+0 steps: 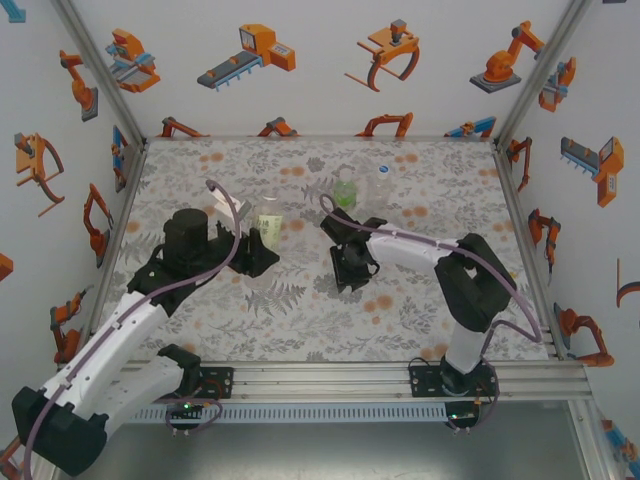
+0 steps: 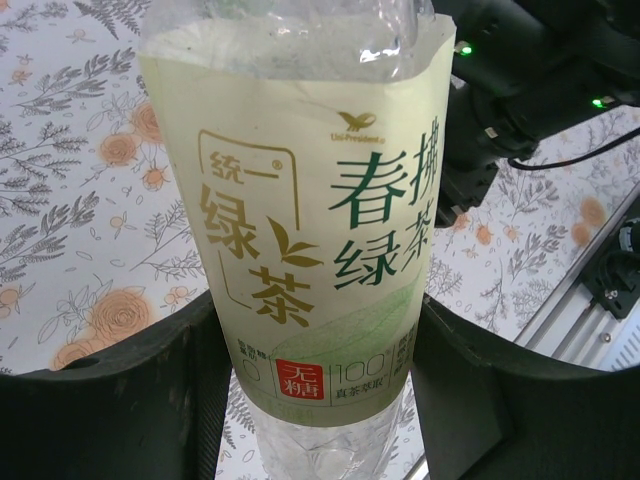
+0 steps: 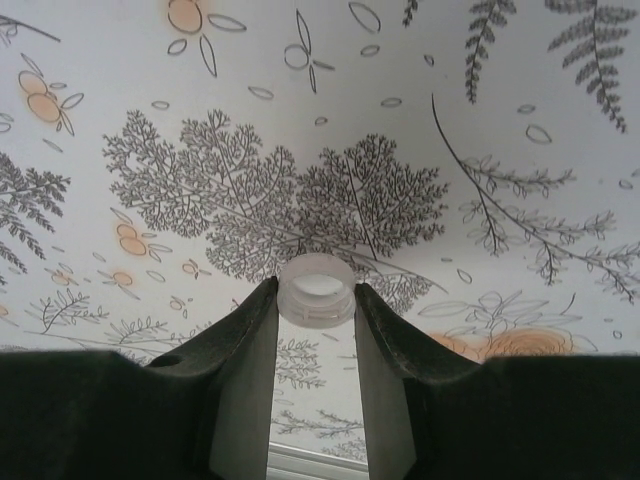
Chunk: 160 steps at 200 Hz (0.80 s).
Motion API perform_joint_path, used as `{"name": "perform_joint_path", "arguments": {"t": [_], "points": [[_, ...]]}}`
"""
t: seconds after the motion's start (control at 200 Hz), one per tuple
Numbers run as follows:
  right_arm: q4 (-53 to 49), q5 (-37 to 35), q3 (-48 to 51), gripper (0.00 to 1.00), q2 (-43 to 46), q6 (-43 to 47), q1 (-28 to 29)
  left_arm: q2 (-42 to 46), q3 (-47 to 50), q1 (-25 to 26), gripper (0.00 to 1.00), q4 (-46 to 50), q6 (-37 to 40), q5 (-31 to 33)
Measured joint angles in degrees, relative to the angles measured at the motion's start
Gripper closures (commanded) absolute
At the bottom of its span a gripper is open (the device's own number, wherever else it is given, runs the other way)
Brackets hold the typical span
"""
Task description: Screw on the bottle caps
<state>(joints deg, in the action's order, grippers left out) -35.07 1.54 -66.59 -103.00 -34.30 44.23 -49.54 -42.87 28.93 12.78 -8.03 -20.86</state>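
Right end effector (image 3: pixel 315 305) pinches the white cap (image 3: pixel 316 288) at its fingertips, above the worktop (image 3: pixel 480 120). Meanwhile the left end effector (image 2: pixel 318 395) clamps the yellow-label bottle (image 2: pixel 300 200) upright, probably to steady it for screwing.

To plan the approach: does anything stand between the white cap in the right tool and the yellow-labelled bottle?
Nothing visible does. Only floral table surface lies between the small white round plastic cap and the clear plastic bottle with pale yellow label.
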Motion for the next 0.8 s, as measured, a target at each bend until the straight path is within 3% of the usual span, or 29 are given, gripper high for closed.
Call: {"name": "perform_joint_path", "arguments": {"t": [0.461,0.801], "points": [[-0.52,0.81,-0.52,0.55,-1.4,1.4,-0.61,1.07,3.34,-0.11,1.0,-4.68,-3.15,-0.85],[-1.46,1.03,-1.2,0.59,1.88,1.42,-0.61,-1.55,1.77,-0.11,1.0,-4.63,-3.1,-3.08]]}}
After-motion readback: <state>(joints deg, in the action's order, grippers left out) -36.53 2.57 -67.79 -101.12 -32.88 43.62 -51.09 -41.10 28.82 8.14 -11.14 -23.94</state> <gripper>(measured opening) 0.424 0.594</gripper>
